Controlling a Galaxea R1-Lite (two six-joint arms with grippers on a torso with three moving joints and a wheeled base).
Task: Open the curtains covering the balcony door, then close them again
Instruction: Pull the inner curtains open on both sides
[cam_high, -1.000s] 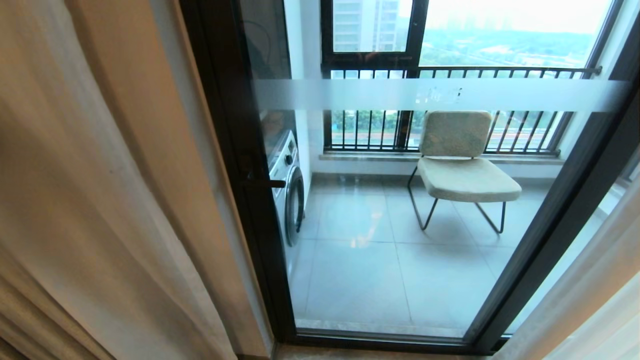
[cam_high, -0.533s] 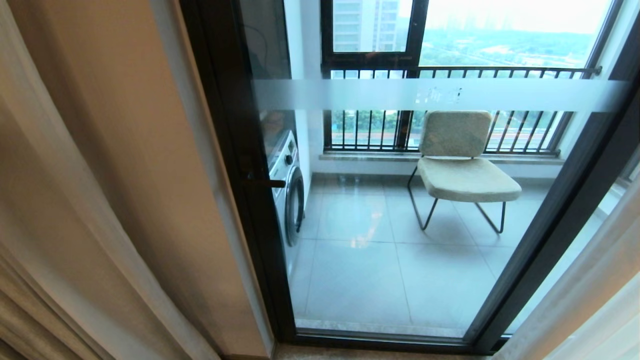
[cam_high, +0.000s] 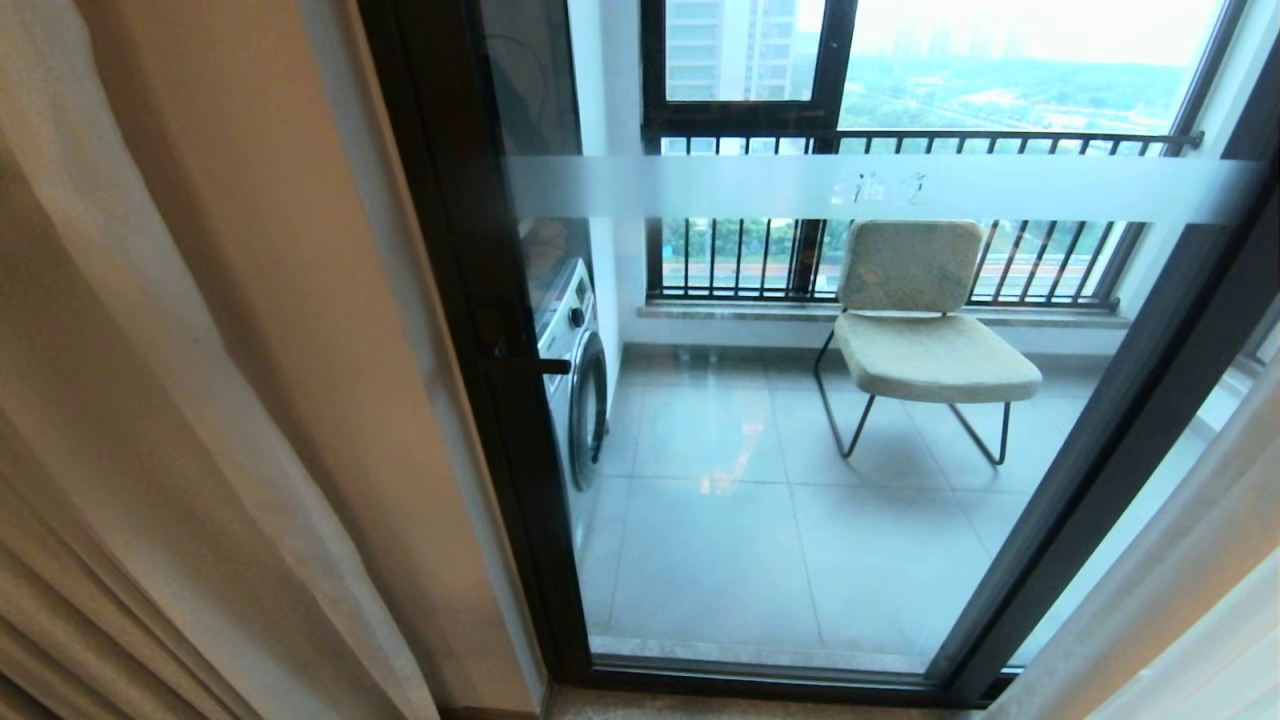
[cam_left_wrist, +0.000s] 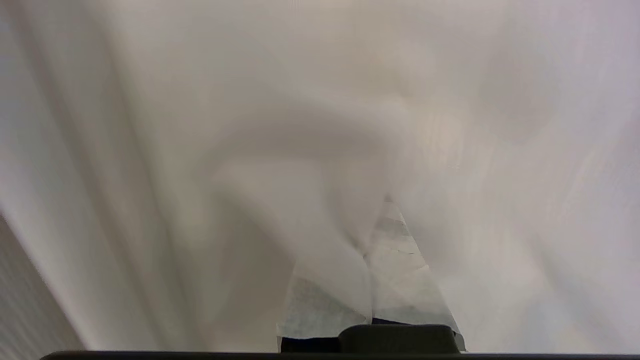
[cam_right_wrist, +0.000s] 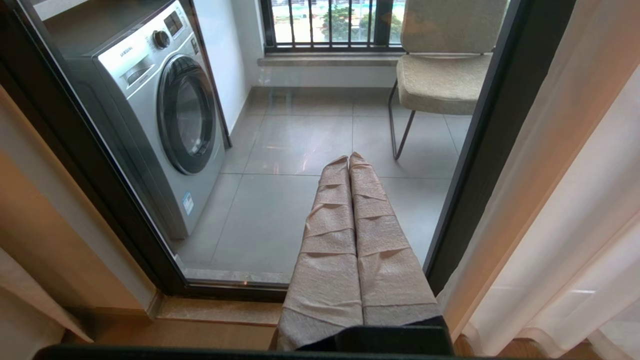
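Head view shows the curtains (cam_high: 150, 400) pulled to both sides, and the balcony door (cam_high: 800, 420) is uncovered between them. Left gripper (cam_left_wrist: 372, 250) pinches a white sheer curtain fold. Right gripper (cam_right_wrist: 350, 165) hangs before the glass, fingers pressed together. Behind the glass stands a washing machine (cam_right_wrist: 165, 100) marked SAMSUNG.

The head view looked forward and down, close to the balcony door (cam_high: 760, 400), through its glass to a chair (cam_high: 925, 340) and a washing machine (cam_high: 578, 370). The right wrist view sat lower, facing the same glass, chair and machine. The left wrist view was pressed against white curtain fabric (cam_left_wrist: 250, 125).
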